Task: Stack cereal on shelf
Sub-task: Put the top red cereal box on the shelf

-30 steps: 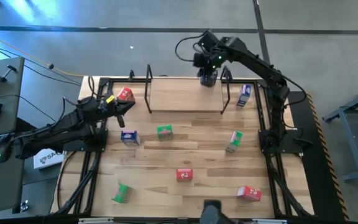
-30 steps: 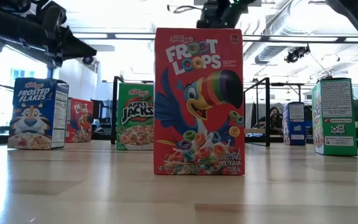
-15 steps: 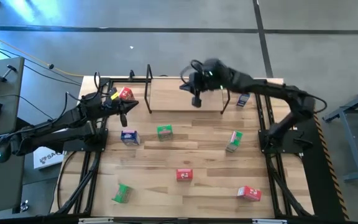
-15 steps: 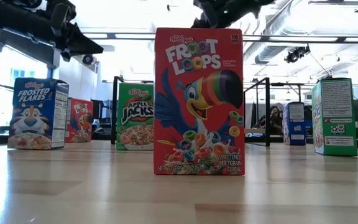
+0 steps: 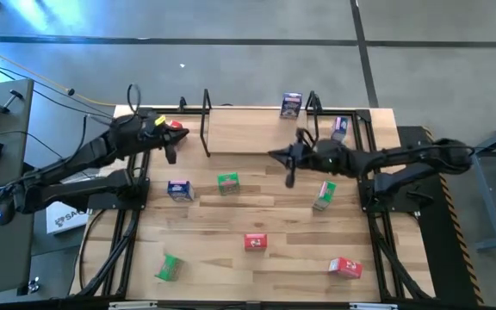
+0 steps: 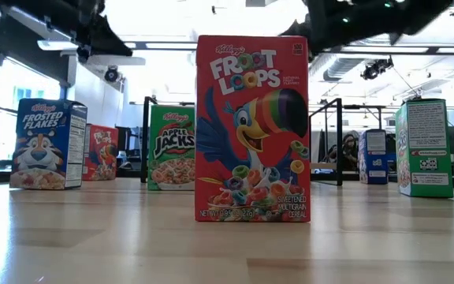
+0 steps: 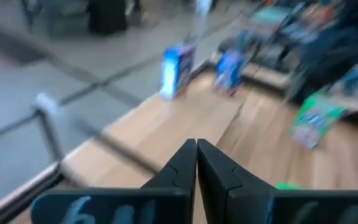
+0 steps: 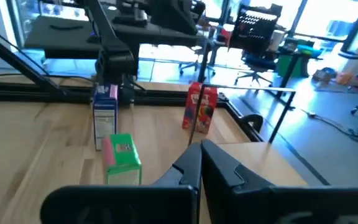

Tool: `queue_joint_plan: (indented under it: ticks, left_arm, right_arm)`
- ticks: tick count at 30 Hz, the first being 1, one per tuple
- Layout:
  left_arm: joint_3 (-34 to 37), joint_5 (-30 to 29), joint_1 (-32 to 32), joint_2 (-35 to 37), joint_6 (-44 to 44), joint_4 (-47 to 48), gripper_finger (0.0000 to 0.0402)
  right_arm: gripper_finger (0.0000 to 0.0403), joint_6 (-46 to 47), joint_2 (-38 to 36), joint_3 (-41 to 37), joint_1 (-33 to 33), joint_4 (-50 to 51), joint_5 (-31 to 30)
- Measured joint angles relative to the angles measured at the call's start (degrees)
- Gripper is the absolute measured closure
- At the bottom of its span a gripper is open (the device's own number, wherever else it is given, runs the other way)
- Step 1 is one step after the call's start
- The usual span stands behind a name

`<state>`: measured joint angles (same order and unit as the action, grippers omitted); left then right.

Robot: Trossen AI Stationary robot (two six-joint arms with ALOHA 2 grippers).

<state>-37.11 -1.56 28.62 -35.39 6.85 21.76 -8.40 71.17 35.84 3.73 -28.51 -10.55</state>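
One small blue-and-white cardboard cereal box [image 5: 291, 104] stands upright on the low shelf [image 5: 252, 138], a light wooden board with thin black metal frames at both ends. It sits at the far edge of the board, close to the right-hand frame, probably to leave the rest of the board free for more boxes.

The right gripper [image 5: 288, 168] hangs over the tabletop just in front of the shelf's near edge, its fingers pressed together and holding nothing. In its wrist view a green cardboard box [image 8: 123, 160] and a blue-and-white box [image 8: 105, 111] beside the left arm's base lie ahead of it. The red box close to the left gripper looks like the likely next pick.

The left gripper [image 5: 170, 148] is also pressed together and empty. It hovers beside the shelf's left frame, close to a red cardboard box [image 5: 176, 127] that stands outside that frame.

The remaining boxes stand well apart across the large wooden table [image 5: 291, 258]. A tall green-sided box [image 5: 323, 195] is near the right arm, a red box [image 5: 256, 242] stands mid-table and another red box [image 5: 345, 268] near the front right corner. A green box [image 5: 170, 267] is at the front left, and another blue-and-white box [image 5: 339, 129] stands outside the shelf's right frame. The wide gaps leave room for approaching from above, while the upright frames narrow the entry at the shelf's ends.
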Motion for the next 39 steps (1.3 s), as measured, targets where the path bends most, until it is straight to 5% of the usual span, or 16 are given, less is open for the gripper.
queue_joint_plan:
  ticks: [5, 15, 29, 39]
  left_arm:
    - [-8.62, -1.05, 2.49, -9.75, 1.06, 16.67, 0.0362]
    - [-19.59, -10.07, 5.82, -23.94, 0.10, 38.34, 0.0257]
    - [-22.29, -10.62, 17.25, -34.15, -3.52, 41.49, 0.0157]
    - [-22.27, -6.78, 22.96, -38.76, -7.52, 41.09, 0.0141]
  right_arm:
    - [0.0403, -0.60, -0.80, -6.20, -2.90, -8.79, -2.90]
    - [0.0403, -1.28, -1.24, -6.76, -3.16, -8.65, -1.79]
    - [0.0403, -1.06, -1.21, -6.74, -3.16, -8.15, -0.62]
    - [0.0403, -1.06, -1.19, -6.74, -3.16, -8.17, 0.35]
